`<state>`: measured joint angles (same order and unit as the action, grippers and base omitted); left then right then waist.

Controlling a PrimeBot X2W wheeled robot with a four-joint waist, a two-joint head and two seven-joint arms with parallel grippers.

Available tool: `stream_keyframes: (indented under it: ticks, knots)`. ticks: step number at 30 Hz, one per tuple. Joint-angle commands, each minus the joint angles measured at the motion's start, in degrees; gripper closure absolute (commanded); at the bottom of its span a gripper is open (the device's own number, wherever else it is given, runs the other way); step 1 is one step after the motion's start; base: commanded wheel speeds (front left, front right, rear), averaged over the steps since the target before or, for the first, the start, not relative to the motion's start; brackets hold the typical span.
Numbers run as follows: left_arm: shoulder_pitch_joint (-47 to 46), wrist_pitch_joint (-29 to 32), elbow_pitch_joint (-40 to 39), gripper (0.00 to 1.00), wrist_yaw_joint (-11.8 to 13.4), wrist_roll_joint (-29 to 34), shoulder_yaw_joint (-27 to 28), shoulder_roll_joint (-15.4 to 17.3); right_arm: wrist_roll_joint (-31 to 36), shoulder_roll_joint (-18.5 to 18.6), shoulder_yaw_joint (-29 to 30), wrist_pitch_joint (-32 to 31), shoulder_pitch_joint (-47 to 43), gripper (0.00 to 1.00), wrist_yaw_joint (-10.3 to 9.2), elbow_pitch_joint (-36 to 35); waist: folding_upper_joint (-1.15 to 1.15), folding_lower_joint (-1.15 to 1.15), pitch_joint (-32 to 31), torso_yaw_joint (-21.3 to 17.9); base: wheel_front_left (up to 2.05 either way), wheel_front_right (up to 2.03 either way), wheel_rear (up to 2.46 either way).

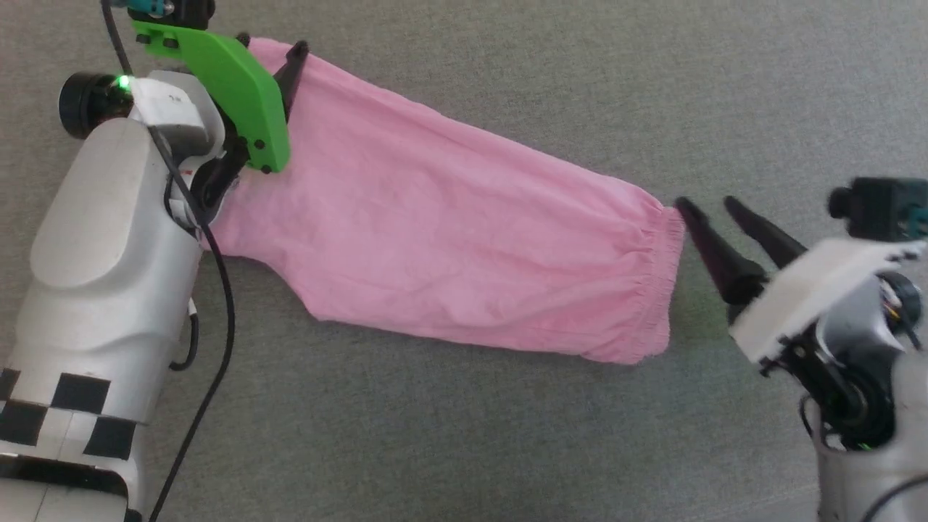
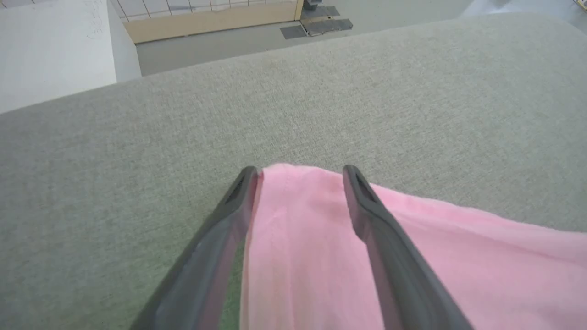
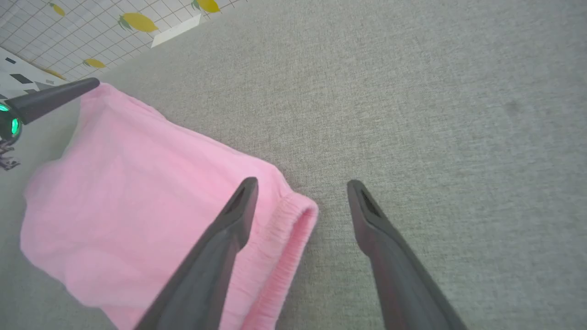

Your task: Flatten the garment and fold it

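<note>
Head view: the garment [image 1: 449, 239] is lying flat on the grey surface [image 1: 507, 435], stretching from far left to near right, with its gathered waistband [image 1: 663, 283] at the right end. The left gripper [image 1: 270, 43] is sitting over the far left corner, partly hidden by a green plate [image 1: 239, 87]; I cannot tell its jaws from here. The right gripper [image 1: 705, 203] is hanging just right of the waistband, jaws spread and holding nothing.

Left wrist view: the left gripper [image 2: 300, 170] is showing its jaws wide apart, straddling the garment [image 2: 458, 256] at its end, with pink cloth lying loose between the fingers. The surface [image 2: 137, 137] is running on beyond.

Right wrist view: the right gripper [image 3: 302, 182] is gaping open, one finger hanging over the waistband [image 3: 293, 238] and the other over bare surface [image 3: 435, 114], gripping nothing. The garment [image 3: 137, 197] is reaching away towards a finger of the left gripper [image 3: 55, 98] at its far end.
</note>
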<state>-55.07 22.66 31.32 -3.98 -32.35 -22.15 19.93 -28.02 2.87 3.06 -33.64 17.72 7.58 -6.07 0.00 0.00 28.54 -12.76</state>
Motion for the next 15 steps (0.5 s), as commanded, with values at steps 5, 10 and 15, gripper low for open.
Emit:
stream_keyframes:
  ticks: [5,10,15]
  knots:
    - [3.40,-11.40,-5.03,0.00,0.11,4.26,-0.34,1.92,8.21,0.01,6.12,5.74,-9.02,0.00,-0.09,-7.73,0.00,0.00,-7.30,4.98,0.00,0.00,0.00]
    - [12.73,-23.55,-12.34,0.00,2.97,6.53,1.45,4.48,11.69,0.01,6.27,2.13,-16.72,0.00,-0.09,-13.19,0.00,0.00,-11.15,6.42,0.00,0.00,0.00]
    - [24.12,-31.60,-20.34,0.00,7.10,6.20,4.78,6.04,14.28,0.01,0.69,-2.59,-18.97,0.00,-0.09,-14.82,0.00,0.00,-12.63,6.73,0.00,0.00,0.00]
